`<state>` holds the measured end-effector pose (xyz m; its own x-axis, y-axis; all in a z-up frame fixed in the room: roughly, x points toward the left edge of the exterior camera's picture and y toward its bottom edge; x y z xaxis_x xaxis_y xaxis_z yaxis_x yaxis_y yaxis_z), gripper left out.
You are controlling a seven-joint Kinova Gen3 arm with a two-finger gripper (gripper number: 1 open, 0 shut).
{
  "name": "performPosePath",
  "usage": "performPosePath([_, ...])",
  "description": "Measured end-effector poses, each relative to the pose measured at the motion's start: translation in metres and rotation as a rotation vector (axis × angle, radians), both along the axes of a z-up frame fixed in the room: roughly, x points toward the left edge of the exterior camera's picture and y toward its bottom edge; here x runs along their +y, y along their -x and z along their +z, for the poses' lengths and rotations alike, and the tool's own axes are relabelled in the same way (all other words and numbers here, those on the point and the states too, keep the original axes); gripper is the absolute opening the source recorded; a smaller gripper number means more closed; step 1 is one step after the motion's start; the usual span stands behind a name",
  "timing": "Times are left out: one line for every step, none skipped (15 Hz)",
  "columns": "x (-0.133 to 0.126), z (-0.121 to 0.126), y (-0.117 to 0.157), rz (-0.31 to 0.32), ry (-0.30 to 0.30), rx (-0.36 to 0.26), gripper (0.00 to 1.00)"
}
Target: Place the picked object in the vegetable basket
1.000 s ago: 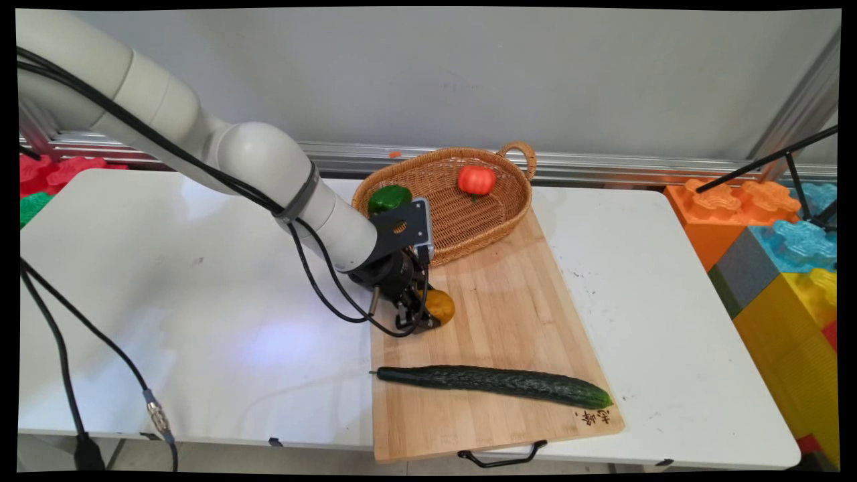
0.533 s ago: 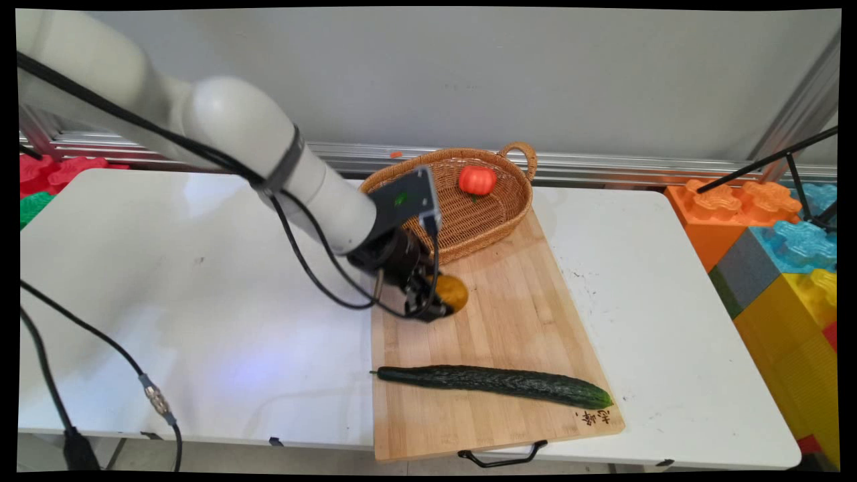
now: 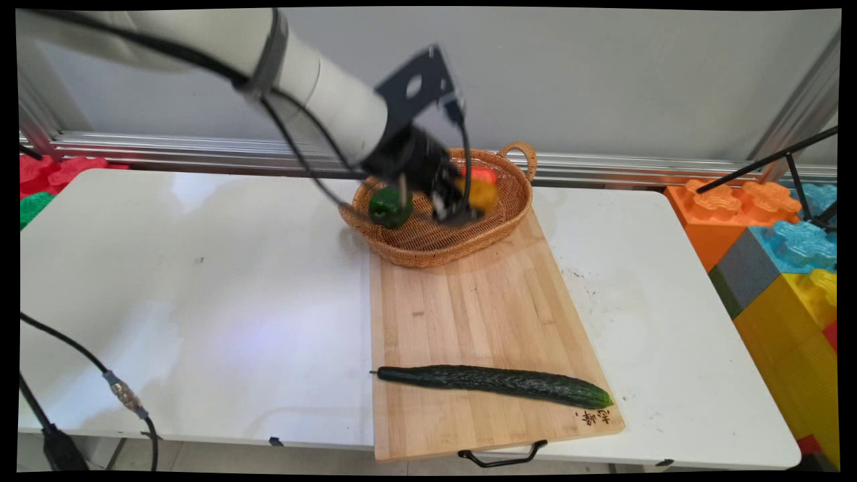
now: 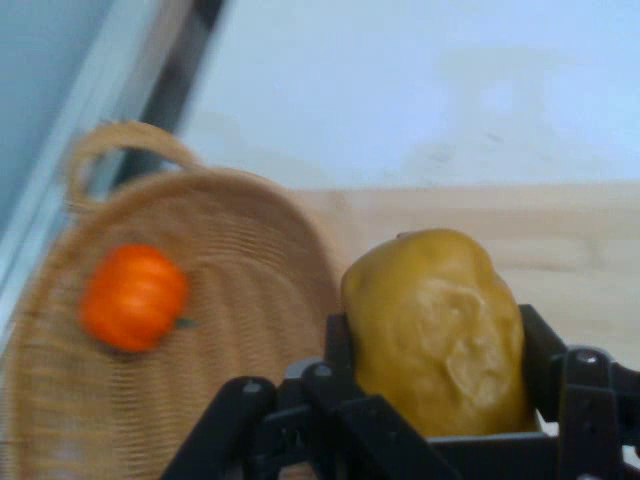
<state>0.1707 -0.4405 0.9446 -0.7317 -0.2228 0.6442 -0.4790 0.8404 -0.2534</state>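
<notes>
The tool (image 4: pixel 435 385) is clamped on a yellow-brown potato (image 4: pixel 437 335), held above the wicker basket (image 3: pixel 428 248); inside the basket lie a green pepper (image 3: pixel 390 207) and an orange tomato (image 4: pixel 134 297); a cucumber (image 3: pixel 494 385) rests on the cutting board (image 3: pixel 482 314).

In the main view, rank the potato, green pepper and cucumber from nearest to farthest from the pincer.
1. Potato: clamped in the pincer, over the basket.
2. Green pepper: in the basket, at its left end.
3. Cucumber: near end of the cutting board.
</notes>
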Motion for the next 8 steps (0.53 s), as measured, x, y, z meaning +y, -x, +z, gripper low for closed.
performPosePath([-0.005,0.005,-0.001,0.020,0.019,0.003,0.00])
performPosePath([-0.014,0.012,-0.005,0.051,0.046,0.008,0.00])
performPosePath([-0.024,0.018,-0.009,0.089,0.078,0.012,0.00])
performPosePath([-0.035,0.022,-0.013,0.126,0.105,0.015,0.00])
performPosePath([-0.044,0.023,-0.017,0.156,0.124,0.016,0.00])
performPosePath([-0.056,0.022,-0.022,0.189,0.140,0.015,0.00])
performPosePath([-0.067,0.018,-0.026,0.217,0.149,0.012,0.00])
performPosePath([-0.075,0.013,-0.028,0.236,0.149,0.009,0.00])
